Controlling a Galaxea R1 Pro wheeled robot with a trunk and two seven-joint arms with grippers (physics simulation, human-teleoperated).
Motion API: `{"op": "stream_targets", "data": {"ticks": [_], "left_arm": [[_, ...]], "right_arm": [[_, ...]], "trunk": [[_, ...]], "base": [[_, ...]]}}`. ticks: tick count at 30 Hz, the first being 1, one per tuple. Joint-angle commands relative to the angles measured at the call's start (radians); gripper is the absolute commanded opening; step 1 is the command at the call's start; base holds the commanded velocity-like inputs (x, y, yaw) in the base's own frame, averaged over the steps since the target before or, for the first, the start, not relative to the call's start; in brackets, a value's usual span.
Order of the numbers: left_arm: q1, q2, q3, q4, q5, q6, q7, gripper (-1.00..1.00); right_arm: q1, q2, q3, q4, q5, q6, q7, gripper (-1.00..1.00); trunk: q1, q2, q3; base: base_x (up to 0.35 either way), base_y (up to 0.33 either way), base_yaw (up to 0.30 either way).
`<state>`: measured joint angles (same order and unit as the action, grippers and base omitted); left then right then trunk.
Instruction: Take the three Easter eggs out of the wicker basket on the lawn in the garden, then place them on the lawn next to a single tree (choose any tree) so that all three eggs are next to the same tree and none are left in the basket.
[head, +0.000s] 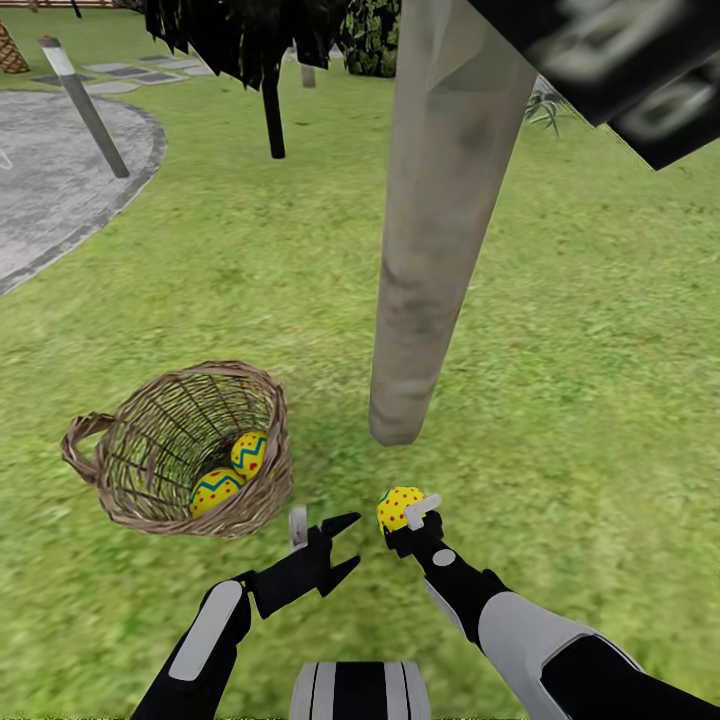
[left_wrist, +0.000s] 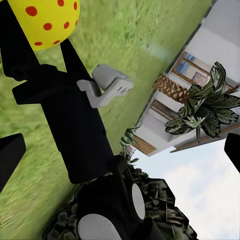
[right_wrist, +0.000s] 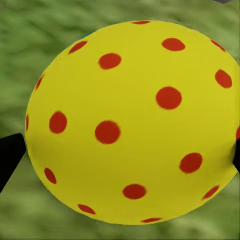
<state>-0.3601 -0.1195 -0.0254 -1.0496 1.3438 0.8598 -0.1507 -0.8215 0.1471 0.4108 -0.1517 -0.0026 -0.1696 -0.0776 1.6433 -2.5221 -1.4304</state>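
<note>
The brown wicker basket (head: 150, 440) stands upright on the lawn (head: 560, 300) at the lower left, with two yellow Easter eggs (head: 232, 470) inside it. A third egg (head: 397, 508) (right_wrist: 132, 122) (left_wrist: 47, 20), yellow with red dots, is held in my right gripper (head: 402, 520), shut on it, just in front of the base of the pale tree trunk (head: 430, 230). Between the basket and that egg my left gripper (head: 345, 545) stands open with nothing in it.
A grey paved patio (head: 50, 180) with a slanted grey post (head: 85, 105) lies at the far left. A thin black trunk (head: 273, 120) stands behind. Dark leaf clumps (head: 620, 70) hang at the upper right. Open grass spreads to the right of the trunk.
</note>
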Motion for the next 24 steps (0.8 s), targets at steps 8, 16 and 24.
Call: {"op": "stream_targets", "data": {"ticks": [8, 16, 24], "left_arm": [[0.0, -0.001, 0.001, 0.0, -0.005, 0.002, -0.006, 1.0], [0.0, 0.0, 0.001, 0.0, -0.005, 0.003, -0.006, 1.0], [0.0, 0.0, 0.001, 0.001, -0.005, 0.004, -0.006, 1.0]], "right_arm": [[-0.001, -0.001, 0.006, 0.001, 0.001, -0.007, -0.004, -1.0], [-0.001, -0.001, 0.006, 0.001, 0.0, -0.005, -0.005, 1.0], [-0.001, -0.001, 0.006, 0.001, 0.001, -0.005, -0.005, 1.0]], "trunk": [[0.003, -0.002, -0.032], [0.005, -0.003, -0.043], [0.005, -0.003, -0.043]], "base": [[0.0, 0.0, 0.0], [0.0, 0.0, 0.0], [0.0, 0.0, 0.0]]}}
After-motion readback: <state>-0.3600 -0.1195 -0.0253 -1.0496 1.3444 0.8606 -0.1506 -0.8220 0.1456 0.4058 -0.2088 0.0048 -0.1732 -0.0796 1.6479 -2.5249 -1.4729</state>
